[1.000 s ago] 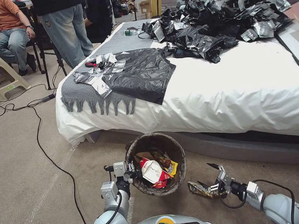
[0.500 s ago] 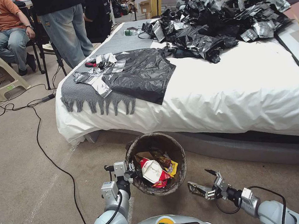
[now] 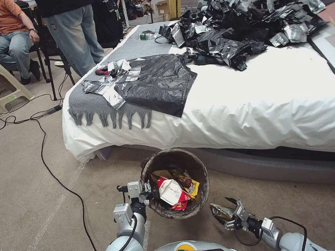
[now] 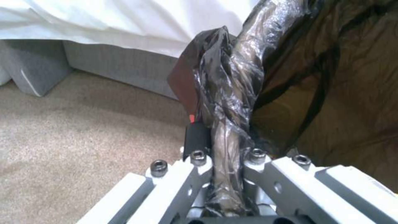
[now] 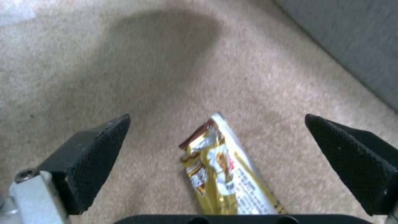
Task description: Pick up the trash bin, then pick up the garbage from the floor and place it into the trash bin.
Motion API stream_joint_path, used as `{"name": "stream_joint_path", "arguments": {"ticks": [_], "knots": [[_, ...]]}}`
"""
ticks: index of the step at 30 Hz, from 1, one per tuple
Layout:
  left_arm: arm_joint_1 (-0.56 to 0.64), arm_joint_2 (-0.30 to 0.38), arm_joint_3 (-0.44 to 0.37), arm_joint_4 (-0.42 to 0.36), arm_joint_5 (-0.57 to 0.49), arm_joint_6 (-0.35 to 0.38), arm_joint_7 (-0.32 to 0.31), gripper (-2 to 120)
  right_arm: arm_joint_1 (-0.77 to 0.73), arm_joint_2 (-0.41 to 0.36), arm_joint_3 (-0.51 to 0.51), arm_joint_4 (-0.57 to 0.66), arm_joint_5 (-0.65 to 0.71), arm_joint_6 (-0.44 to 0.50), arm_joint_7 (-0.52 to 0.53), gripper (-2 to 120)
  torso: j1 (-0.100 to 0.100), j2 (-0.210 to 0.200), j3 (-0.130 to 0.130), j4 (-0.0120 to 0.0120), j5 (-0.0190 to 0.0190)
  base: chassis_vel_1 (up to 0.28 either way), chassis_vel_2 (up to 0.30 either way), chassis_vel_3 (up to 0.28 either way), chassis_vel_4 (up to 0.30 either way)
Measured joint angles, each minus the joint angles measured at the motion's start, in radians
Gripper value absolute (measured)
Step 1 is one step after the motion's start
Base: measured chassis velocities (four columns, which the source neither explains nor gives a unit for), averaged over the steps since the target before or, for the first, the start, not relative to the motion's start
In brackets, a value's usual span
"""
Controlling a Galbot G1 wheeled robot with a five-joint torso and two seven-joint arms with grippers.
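Left gripper [image 3: 145, 191] was clamped on the rim of the trash bin [image 3: 175, 184], pinching the dark bag liner [image 4: 226, 102] between its fingers; left arm was bent low, forearm pointing forward, the bin upright just before the bed [image 3: 255, 105] edge. Whether the bin touched the carpet [image 3: 28, 193] was unclear. Inside the bin lay a crushed red-and-white cup [image 3: 170, 193] and yellow wrappers. Right arm reached out low, wrist angled down toward the floor, right gripper [image 3: 228, 212] spread wide over a gold snack wrapper [image 5: 222, 171]. The wrapper lay flat on the carpet just right of the bin, between the two black fingertips [image 5: 91, 155], not yet pinched. Black bags [image 3: 245, 24] were heaped on the bed.
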State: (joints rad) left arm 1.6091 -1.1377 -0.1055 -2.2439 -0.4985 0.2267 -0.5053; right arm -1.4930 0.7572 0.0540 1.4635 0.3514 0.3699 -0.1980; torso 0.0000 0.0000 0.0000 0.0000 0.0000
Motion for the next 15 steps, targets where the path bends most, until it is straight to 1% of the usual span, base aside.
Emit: {"name": "stream_joint_path", "arguments": {"ticks": [1, 4, 8, 15], "knots": [[0.0, 0.0, 0.0, 0.0, 0.0, 0.0, 0.0, 2, 0.0, 0.0, 0.0, 0.0, 0.0, 0.0, 0.0, 100, 0.0, 0.0, 0.0, 0.0, 0.0, 0.0, 0.0, 0.0, 0.0], [0.002, -0.002, -0.001, -0.002, 0.001, -0.001, 0.0, 2, 0.024, 0.035, -0.015, -0.062, -0.005, 0.012, -0.012, 100, 0.0, 0.0, 0.0, 0.0, -0.0001, 0.0, 0.0, 0.0, 0.0], [0.004, -0.002, -0.001, -0.002, 0.002, -0.002, 0.001, 2, 0.041, 0.055, -0.019, -0.103, -0.006, 0.022, -0.023, 100, 0.0, 0.0, 0.0, 0.0, 0.0, 0.0, 0.0, 0.0, 0.0], [0.003, 0.0, -0.001, -0.005, 0.002, -0.003, 0.001, 2, 0.057, 0.071, -0.019, -0.151, 0.0, 0.025, -0.03, 100, 0.0, 0.0, 0.0, 0.0, -0.0001, 0.0, 0.0, 0.0, 0.0]]}}
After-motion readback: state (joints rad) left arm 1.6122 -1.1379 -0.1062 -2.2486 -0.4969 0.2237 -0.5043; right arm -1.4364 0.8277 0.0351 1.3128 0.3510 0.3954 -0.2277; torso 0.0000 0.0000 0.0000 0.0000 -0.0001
